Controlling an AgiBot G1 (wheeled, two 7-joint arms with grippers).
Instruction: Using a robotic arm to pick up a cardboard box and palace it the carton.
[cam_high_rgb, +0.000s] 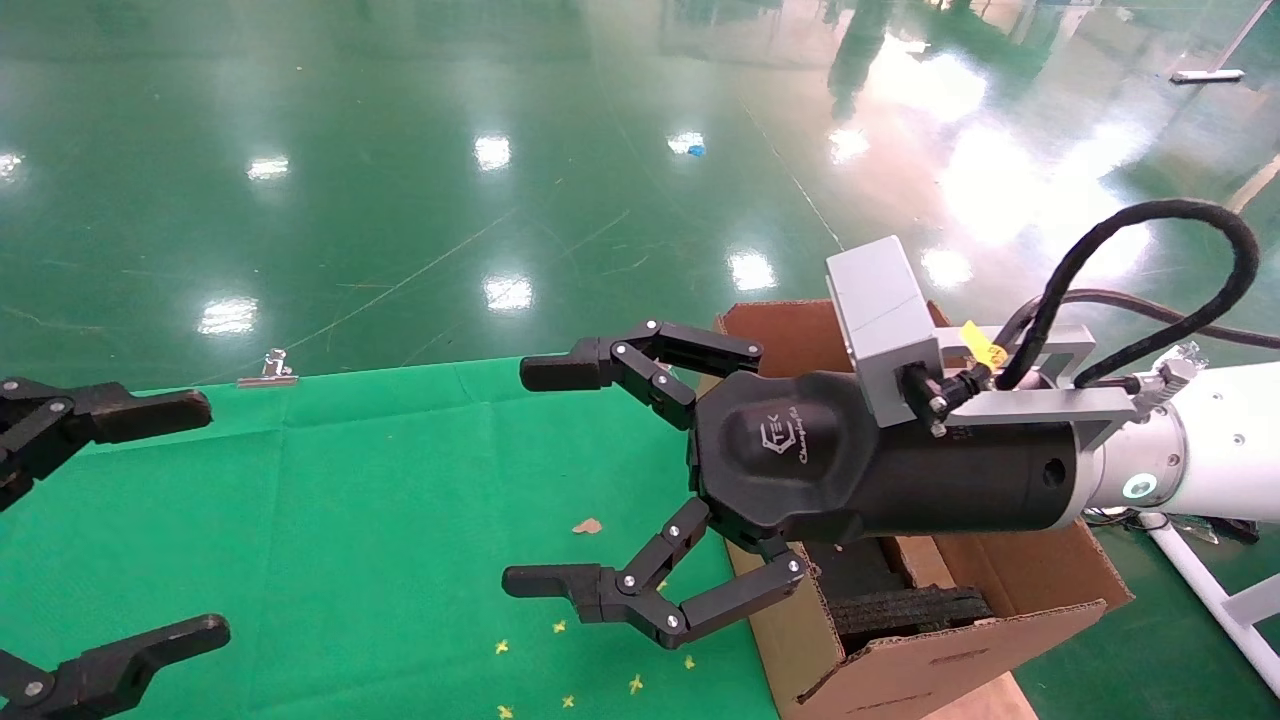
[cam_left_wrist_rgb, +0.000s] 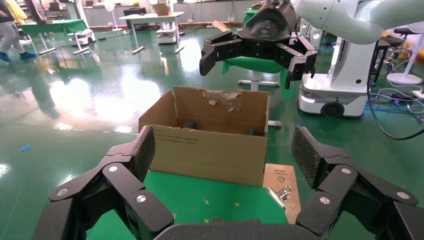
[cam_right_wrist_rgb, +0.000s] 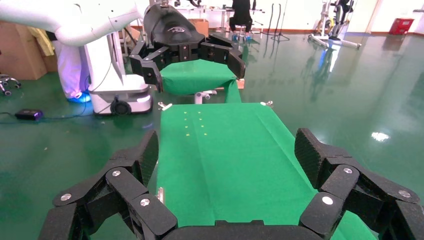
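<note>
Green-covered table (cam_high_rgb: 350, 480); the carton (cam_high_rgb: 960, 620) stands at its right end, flaps up, black foam (cam_high_rgb: 905, 605) inside. Robotic arm (cam_high_rgb: 1220, 440) reaches over carton's near-left corner, right gripper (cam_high_rgb: 545, 475) jaws spread wide, empty. Left gripper (cam_high_rgb: 185, 520) at table's left edge, spread, empty. Cardboard box in sight.

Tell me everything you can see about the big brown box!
The carton is a large box of brown corrugated cardboard, standing upright and open at the top. Its flaps stand up, and the back one has a ragged, torn edge. Inside sit black foam pieces. Faint printing marks its front wall. It stands at the end of the green-covered table, on the robot's right. The right gripper hovers open beside it; nothing seems to grip it.
</note>
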